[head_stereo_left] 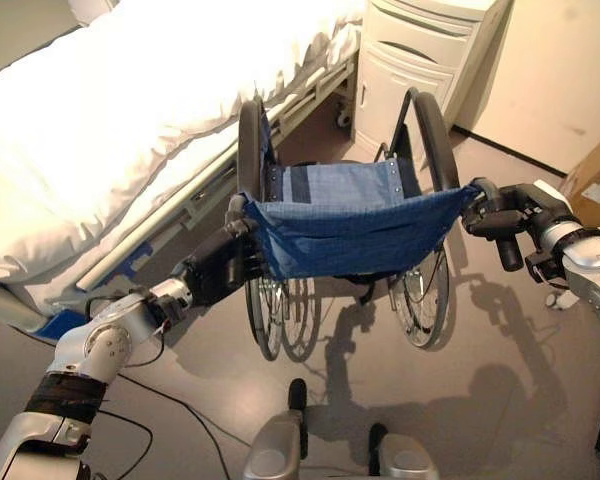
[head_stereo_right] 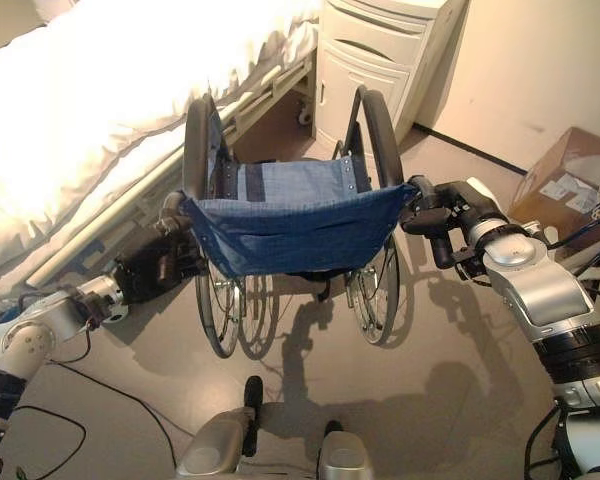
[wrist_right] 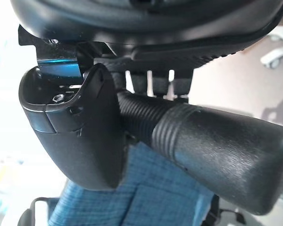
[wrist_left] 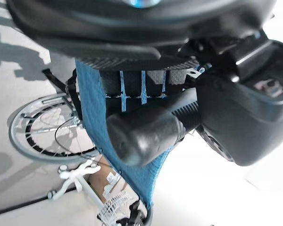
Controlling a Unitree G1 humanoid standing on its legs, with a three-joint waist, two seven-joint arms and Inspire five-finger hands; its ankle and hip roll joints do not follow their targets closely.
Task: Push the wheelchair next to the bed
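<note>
The wheelchair (head_stereo_left: 350,225), with a blue cloth back and large spoked wheels, stands just ahead of me, facing away. The bed (head_stereo_left: 110,110) with its white duvet runs along the wheelchair's left side, its frame rail close to the left wheel. My left hand (head_stereo_left: 218,268) is shut on the left push handle (wrist_left: 146,129), thumb (wrist_left: 245,117) curled beside the black grip. My right hand (head_stereo_right: 450,215) is shut on the right push handle (wrist_right: 217,155), and its thumb (wrist_right: 80,136) wraps the ribbed grip.
A white bedside cabinet (head_stereo_left: 420,60) stands straight ahead of the wheelchair, against the wall beside the bed head. A cardboard box (head_stereo_left: 595,180) sits on the floor at the right. Bare grey floor lies to the right of the wheelchair.
</note>
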